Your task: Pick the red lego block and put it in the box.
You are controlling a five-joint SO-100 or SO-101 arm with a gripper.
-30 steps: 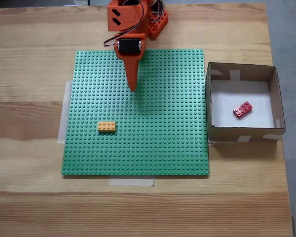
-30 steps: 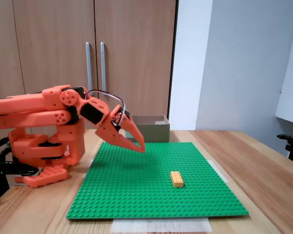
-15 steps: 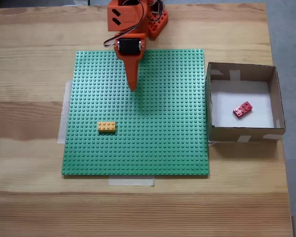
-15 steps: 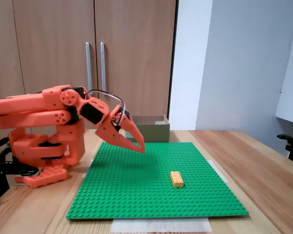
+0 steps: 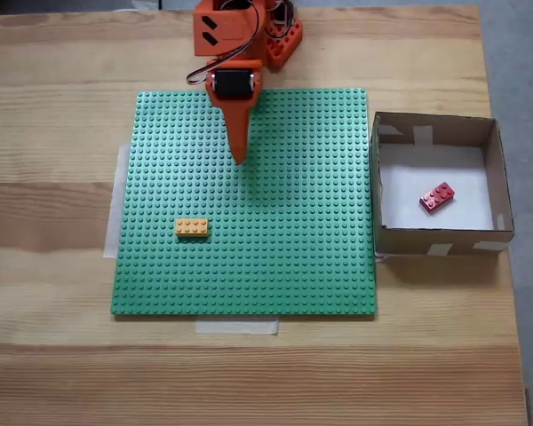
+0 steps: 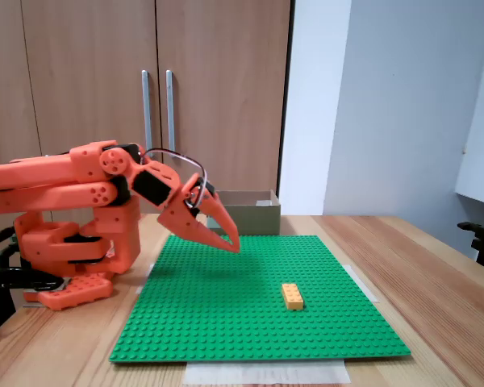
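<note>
Nothing had moved: the red lego block (image 5: 436,197) lay inside the box (image 5: 497,182), the empty gripper (image 5: 240,160) closed over the green baseplate, task apparently complete, no further move needed.

A green studded baseplate (image 5: 249,204) is lying flat on the wooden bench (image 5: 53,355), with strips of pale tape (image 5: 236,327) peeking out from under its edges. An orange-yellow brick (image 5: 192,228) is sitting on the plate (well toward the left in the view from above). Behind the bench, wooden cabinet doors (image 6: 89,72) with metal handles (image 6: 145,101) are standing closed.
</note>
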